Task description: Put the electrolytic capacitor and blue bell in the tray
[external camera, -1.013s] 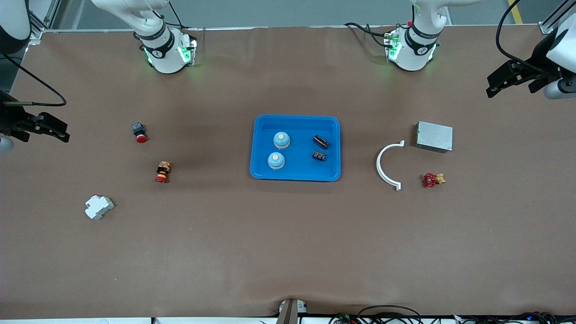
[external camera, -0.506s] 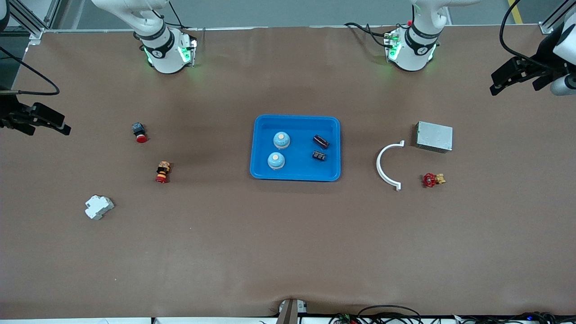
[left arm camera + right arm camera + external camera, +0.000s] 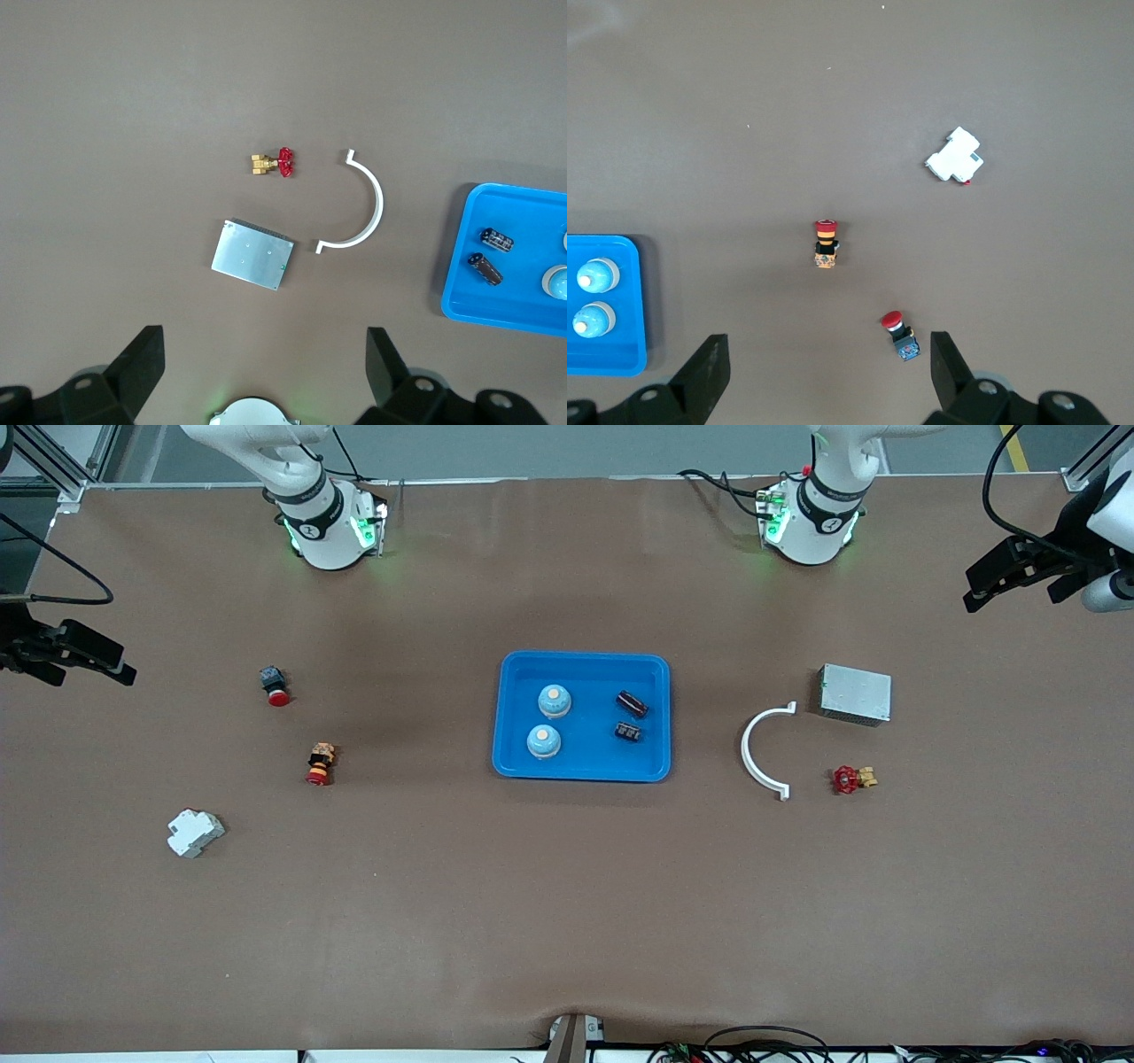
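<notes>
Blue plastic tray [image 3: 582,766] at mid-table, holding two blue bells [image 3: 554,701] [image 3: 543,741] toward the right arm's end and two dark electrolytic capacitors [image 3: 632,703] [image 3: 628,732] toward the left arm's end, all four apart from one another. Left gripper [image 3: 1013,582] raised over the table's edge at the left arm's end, fingers [image 3: 142,359] spread wide and holding nothing. Right gripper [image 3: 84,659] raised over the edge at the right arm's end, fingers [image 3: 707,363] likewise parted and bare. Toward the left arm's end: white curved bracket [image 3: 760,751], grey metal box [image 3: 855,694] just beside it, red-handled brass valve [image 3: 851,779] nearer the camera. Toward the right arm's end: two red push-button switches [image 3: 274,685] [image 3: 319,763] and white circuit breaker [image 3: 194,833], well apart from the tray.
</notes>
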`<state>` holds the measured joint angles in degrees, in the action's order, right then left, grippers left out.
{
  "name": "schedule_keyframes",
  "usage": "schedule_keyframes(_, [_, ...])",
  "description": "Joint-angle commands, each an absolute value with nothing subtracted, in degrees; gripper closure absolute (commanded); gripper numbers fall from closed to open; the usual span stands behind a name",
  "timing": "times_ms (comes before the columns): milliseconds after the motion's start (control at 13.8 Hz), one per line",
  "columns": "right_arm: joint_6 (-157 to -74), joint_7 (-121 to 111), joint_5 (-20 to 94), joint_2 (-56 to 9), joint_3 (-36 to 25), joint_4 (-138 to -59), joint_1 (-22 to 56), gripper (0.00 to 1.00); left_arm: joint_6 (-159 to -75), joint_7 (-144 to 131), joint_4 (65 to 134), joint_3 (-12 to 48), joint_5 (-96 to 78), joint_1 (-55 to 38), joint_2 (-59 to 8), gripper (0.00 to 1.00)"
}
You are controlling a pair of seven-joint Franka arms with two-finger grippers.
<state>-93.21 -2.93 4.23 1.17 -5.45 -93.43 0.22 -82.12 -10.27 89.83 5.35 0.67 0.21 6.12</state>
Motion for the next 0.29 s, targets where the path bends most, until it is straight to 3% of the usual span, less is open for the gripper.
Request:
schedule_keyframes(0, [-92.11, -2.99, 0.54, 2.46, -2.91, -92.81, -0.53, 0.0, -80.86, -9.93, 89.03, 5.54, 0.97, 0.44, 6.33, 0.0])
schedule_keyframes(217, [-91.76, -2.9, 0.53, 2.72, -2.9, -92.72, -0.62, 0.0, -80.16, -10.02, 89.03, 5.8, 1.32, 0.35, 6.33, 0.0])
